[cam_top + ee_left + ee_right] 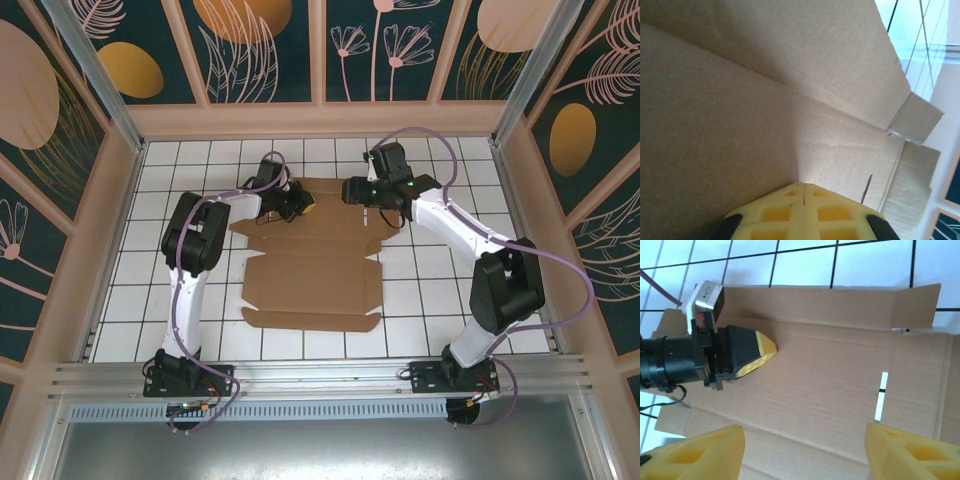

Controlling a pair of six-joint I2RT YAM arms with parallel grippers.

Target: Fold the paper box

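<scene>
The paper box (315,270) is a brown die-cut cardboard sheet lying unfolded in the middle of the white tiled table. My left gripper (300,207) is shut, with nothing between its yellow fingertips, which press on the far left part of the sheet (740,100). In its wrist view the left gripper (803,186) touches the cardboard beside a crease. My right gripper (372,205) hovers open over the far right part. In the right wrist view its fingers (705,452) stand wide apart above the cardboard (830,380), and the left gripper (760,352) shows there too.
The far strip of the sheet ends in a small corner tab (917,305), and a narrow slot (881,396) is cut in the panel. Dark teal patterned walls (320,118) and metal posts enclose the table. A metal rail (320,375) runs along the near edge between the arm bases.
</scene>
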